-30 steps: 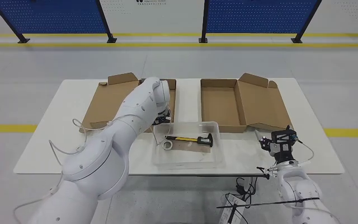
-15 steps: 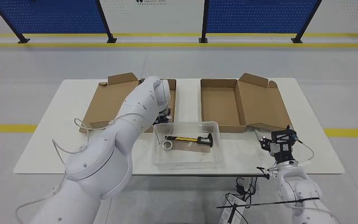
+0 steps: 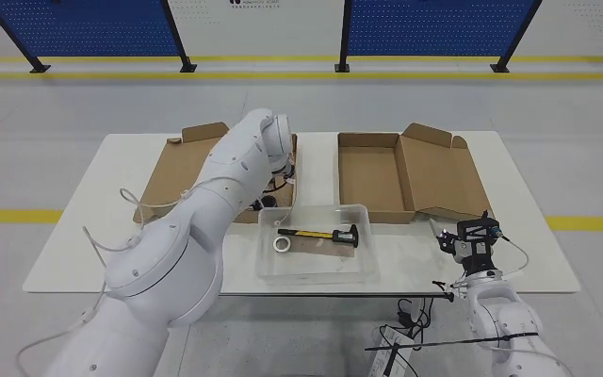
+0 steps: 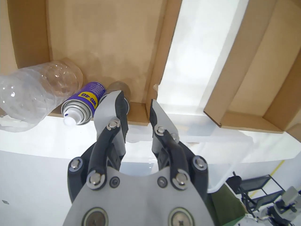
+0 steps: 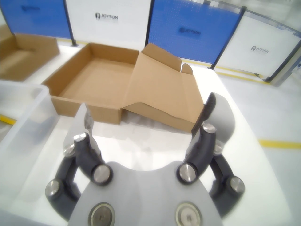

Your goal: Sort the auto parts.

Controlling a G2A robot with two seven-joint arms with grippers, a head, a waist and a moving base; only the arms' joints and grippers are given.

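Above the near wall of the open brown cardboard box (image 4: 98, 24), my left gripper (image 4: 136, 104) hangs spread and empty. Inside, leaning on that wall, are the blue spray can (image 4: 85, 99) and the clear plastic bottle (image 4: 35, 95), which I judge were sorted there. My right gripper (image 5: 148, 111), well away from that box, gapes idle.

We saw matt brown cardboard in the box (image 4: 105, 36), clear glossy plastic in the bottle (image 4: 35, 95) and shiny metal on the spray can (image 4: 77, 111). The bin (image 5: 25, 109) was smooth translucent plastic and the counter (image 3: 94, 207) smooth white. The fingers (image 5: 221, 116) were dull grey metal with ribbed black pads (image 5: 207, 111).
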